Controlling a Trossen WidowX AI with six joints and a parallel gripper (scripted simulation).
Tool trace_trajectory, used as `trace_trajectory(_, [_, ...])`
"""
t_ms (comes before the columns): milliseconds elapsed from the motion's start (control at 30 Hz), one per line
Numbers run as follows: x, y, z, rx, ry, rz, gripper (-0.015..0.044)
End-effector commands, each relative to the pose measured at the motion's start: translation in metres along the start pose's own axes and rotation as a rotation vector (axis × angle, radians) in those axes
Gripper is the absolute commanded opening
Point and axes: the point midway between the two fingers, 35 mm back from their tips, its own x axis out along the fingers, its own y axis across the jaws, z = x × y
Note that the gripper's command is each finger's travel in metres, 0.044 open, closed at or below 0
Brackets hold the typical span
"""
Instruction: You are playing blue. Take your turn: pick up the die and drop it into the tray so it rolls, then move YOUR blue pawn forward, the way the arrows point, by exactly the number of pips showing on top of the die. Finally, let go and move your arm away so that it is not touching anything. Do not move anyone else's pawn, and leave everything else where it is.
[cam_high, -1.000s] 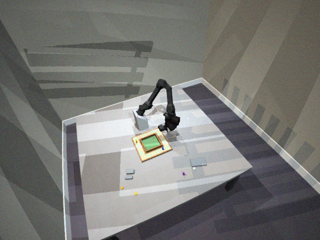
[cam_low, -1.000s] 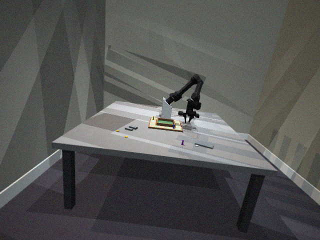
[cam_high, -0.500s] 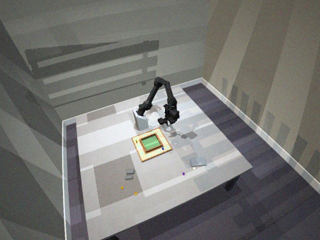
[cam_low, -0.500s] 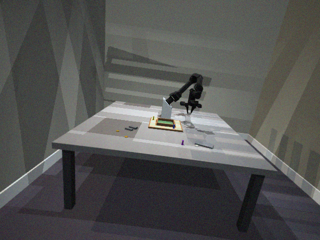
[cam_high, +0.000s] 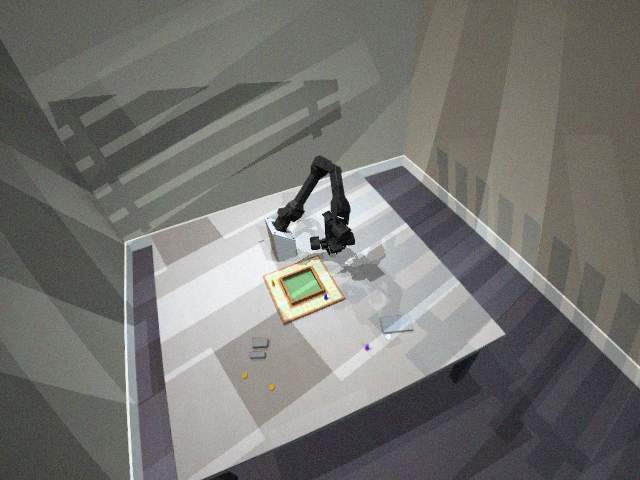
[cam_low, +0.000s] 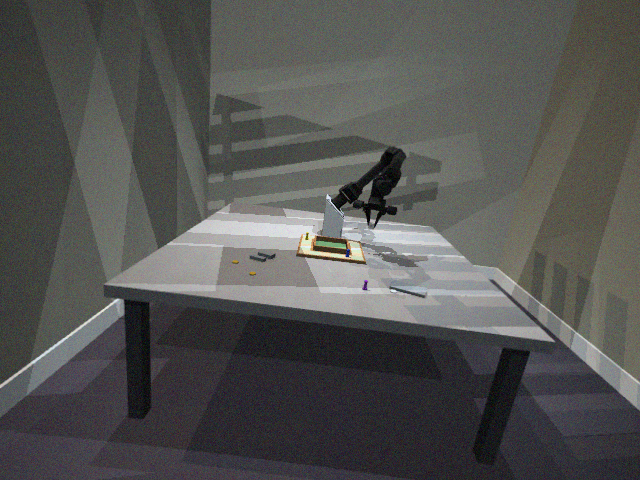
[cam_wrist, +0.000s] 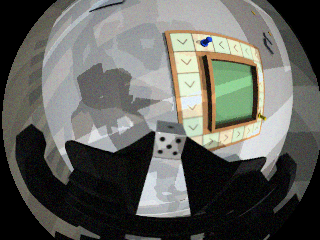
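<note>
My gripper (cam_low: 372, 226) (cam_wrist: 168, 138) is shut on the white die (cam_wrist: 169, 145), which shows a five on the face toward the wrist camera. It holds the die well above the table, to the side of the board (cam_high: 285, 318) (cam_low: 305, 254) (cam_wrist: 173, 75). The green-floored tray (cam_high: 301, 285) (cam_low: 331, 244) (cam_wrist: 234, 92) sits in the middle of the board. The blue pawn (cam_high: 325, 297) (cam_low: 347, 253) (cam_wrist: 205, 42) stands on a board square next to a corner square. Arrows on the squares run around the tray.
A yellow pawn (cam_high: 273, 282) (cam_low: 307, 236) (cam_wrist: 261, 117) stands on the board's left side. A purple pawn (cam_high: 367, 347) (cam_low: 365, 285), a grey flat plate (cam_high: 396, 323) (cam_low: 408, 290) and a small white disc (cam_high: 388, 336) lie toward the front right. Two grey blocks (cam_high: 260, 342) and two orange discs (cam_high: 271, 386) lie at front left.
</note>
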Motion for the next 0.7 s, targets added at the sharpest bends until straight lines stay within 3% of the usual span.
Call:
trace_trajectory(0, [0.003, -0.016, 0.011, 0.116, -0.003, -0.013, 0.0])
trace_trajectory(667, [0.021, -0.096, 0.05, 0.762, -0.004, -0.03, 0.0])
